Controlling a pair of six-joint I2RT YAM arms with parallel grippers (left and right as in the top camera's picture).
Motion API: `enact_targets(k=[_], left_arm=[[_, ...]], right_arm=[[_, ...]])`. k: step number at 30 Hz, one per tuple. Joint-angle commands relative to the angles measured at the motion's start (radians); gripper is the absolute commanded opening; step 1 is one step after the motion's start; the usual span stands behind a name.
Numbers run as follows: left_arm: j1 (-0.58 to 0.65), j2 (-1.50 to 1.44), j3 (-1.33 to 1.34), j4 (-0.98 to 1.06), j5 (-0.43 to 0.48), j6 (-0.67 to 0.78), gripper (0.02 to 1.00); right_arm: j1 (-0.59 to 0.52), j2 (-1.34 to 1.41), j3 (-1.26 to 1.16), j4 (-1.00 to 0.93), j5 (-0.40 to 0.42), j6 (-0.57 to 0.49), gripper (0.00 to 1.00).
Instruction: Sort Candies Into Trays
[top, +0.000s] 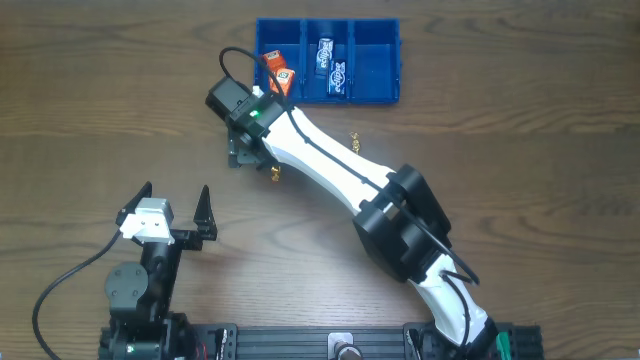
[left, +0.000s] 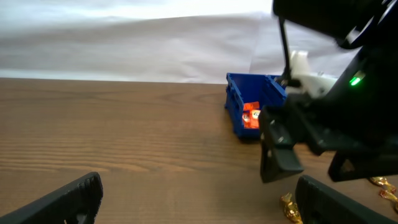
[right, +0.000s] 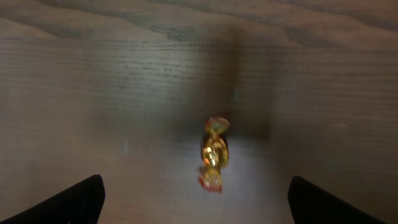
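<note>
A small gold foil-wrapped candy (right: 213, 152), crinkled and twisted at both ends, lies on the brown wood-grain table (top: 520, 150) under the right arm's jaws, which stand wide apart, one to each side, not touching it. A second gold foil candy (top: 354, 142) lies near the white, black-jointed right arm (top: 320, 160). Farther up the table, the blue plastic three-compartment tray (top: 378, 70) holds two orange candy (top: 278, 72) boxes in its left compartment and blue wrapped candies (top: 330, 60) in the middle one. The left arm's jaws, black and pointed, stand apart, well away from the candies
</note>
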Motion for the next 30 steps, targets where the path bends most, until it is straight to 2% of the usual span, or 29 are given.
enact_targets(k=[1, 9, 11, 14, 21, 30], left_arm=[[0.005, -0.007, -0.019, -0.041, 0.022, 0.003, 0.996], [0.005, -0.007, -0.019, -0.041, 0.022, 0.003, 0.996], [0.005, -0.007, -0.019, -0.041, 0.022, 0.003, 0.996], [0.005, -0.007, -0.019, -0.041, 0.022, 0.003, 0.996], [0.005, -0.007, -0.019, -0.041, 0.022, 0.003, 0.996], [0.005, -0.007, -0.019, -0.041, 0.022, 0.003, 0.996]], right_arm=[[-0.011, 0.059, -0.008, 0.024, 0.015, 0.018, 0.943], [-0.019, 0.120, -0.010, 0.017, 0.010, 0.019, 0.921], [-0.019, 0.121, -0.010, 0.018, 0.010, 0.019, 0.875], [-0.019, 0.121, -0.010, 0.018, 0.010, 0.023, 0.744], [-0.019, 0.125, -0.010, 0.019, 0.010, 0.027, 0.562], [-0.019, 0.125, -0.010, 0.026, 0.011, 0.026, 0.413]])
